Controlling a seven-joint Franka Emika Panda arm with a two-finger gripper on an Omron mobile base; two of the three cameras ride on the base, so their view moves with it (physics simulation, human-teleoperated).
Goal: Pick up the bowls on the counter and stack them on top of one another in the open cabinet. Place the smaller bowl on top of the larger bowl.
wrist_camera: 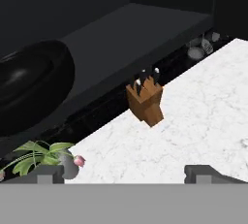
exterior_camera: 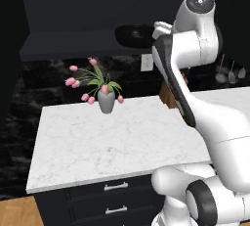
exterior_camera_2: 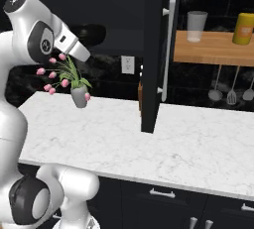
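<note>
A glossy black bowl [exterior_camera: 133,35] sits on the flat shelf floor of the open cabinet [exterior_camera: 63,41], above the back of the marble counter [exterior_camera: 112,137]. In the hand view this bowl [wrist_camera: 29,85] fills the left side, resting on the cabinet floor [wrist_camera: 135,29]. I cannot tell whether a second bowl lies inside it. My gripper [wrist_camera: 125,174] is open, its fingertips [wrist_camera: 51,172] far apart with nothing between them. It hovers just right of the bowl at shelf height, its hand [exterior_camera: 161,27] close to the bowl's rim. From the right base view the bowl [exterior_camera_2: 93,33] shows behind my forearm.
A grey vase of pink tulips [exterior_camera: 106,100] stands at the back of the counter. A wooden knife block [wrist_camera: 145,102] stands by the wall under the shelf. The black cabinet door [exterior_camera_2: 156,49] hangs open. A wooden shelf [exterior_camera_2: 213,49] carries a glass and a yellow can, with utensils below.
</note>
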